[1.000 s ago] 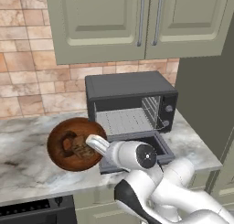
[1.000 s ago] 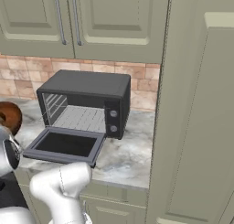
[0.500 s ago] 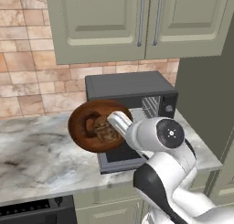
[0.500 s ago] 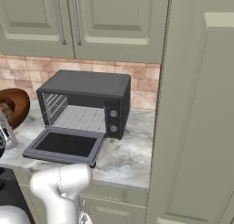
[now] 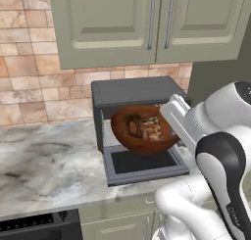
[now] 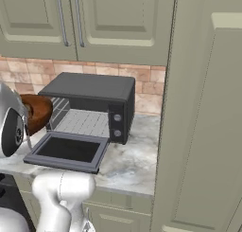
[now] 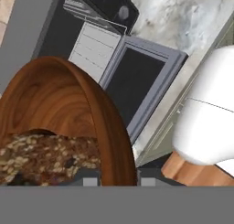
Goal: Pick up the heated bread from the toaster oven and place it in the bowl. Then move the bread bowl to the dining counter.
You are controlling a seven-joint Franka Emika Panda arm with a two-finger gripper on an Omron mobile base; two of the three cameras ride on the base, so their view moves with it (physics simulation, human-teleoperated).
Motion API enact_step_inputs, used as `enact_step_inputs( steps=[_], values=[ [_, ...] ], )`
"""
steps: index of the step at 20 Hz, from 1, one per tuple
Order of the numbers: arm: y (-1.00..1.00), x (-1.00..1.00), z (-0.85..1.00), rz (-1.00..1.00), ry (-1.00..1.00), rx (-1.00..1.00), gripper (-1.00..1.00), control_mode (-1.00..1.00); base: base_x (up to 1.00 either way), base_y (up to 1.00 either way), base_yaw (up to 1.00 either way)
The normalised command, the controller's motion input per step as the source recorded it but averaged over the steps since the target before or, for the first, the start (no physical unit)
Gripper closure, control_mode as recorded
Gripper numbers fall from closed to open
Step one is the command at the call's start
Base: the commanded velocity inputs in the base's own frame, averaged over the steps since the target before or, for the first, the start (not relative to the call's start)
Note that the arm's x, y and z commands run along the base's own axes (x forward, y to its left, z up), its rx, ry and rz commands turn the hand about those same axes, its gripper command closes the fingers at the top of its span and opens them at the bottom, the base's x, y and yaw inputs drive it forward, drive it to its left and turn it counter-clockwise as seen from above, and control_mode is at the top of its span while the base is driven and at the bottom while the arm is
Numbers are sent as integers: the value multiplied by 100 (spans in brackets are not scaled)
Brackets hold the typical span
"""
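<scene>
The glossy reddish-brown bowl [image 5: 142, 131] hangs tilted in the air in front of the toaster oven [image 5: 135, 91], above its dropped-down door [image 5: 144, 164]. The heated bread [image 5: 151, 128], brown with a mottled tan top, lies inside the bowl. My gripper [image 5: 168, 120] is shut on the bowl's right rim. In the hand view the rim [image 7: 116, 141] runs down between my fingertips [image 7: 90, 182], with the bread [image 7: 45, 159] to its left and the oven's open door [image 7: 141, 81] beyond. From the right base view the bowl [image 6: 38, 111] shows left of the oven [image 6: 90, 101], partly behind my arm. The dining counter is out of view.
The oven stands on a marble counter [image 5: 44, 165] backed by a brick wall [image 5: 29, 82], under green upper cabinets [image 5: 122, 23]. A tall cabinet panel [image 6: 203, 131] closes the right side. A dark appliance top [image 5: 34, 227] sits below the counter's front left edge.
The bowl with the bread has been lifted from the counter left of the oven and carried right, now in front of the oven's opening. The arm has swung up and right.
</scene>
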Motion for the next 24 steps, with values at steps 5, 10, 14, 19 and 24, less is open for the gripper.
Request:
enact_step_inputs(
  steps=[5,10,14,19,24],
  values=[
    [0,0,0,-1,0,0,100,100,-4,-1,2],
    [0,0,0,0,0,0,100,100,-98,-27,49],
    [0,0,0,0,0,0,100,100,-64,-24,95],
    [0,0,0,0,0,0,100,100,-4,0,100],
    [0,0,0,0,0,0,100,100,0,0,100]
  ],
)
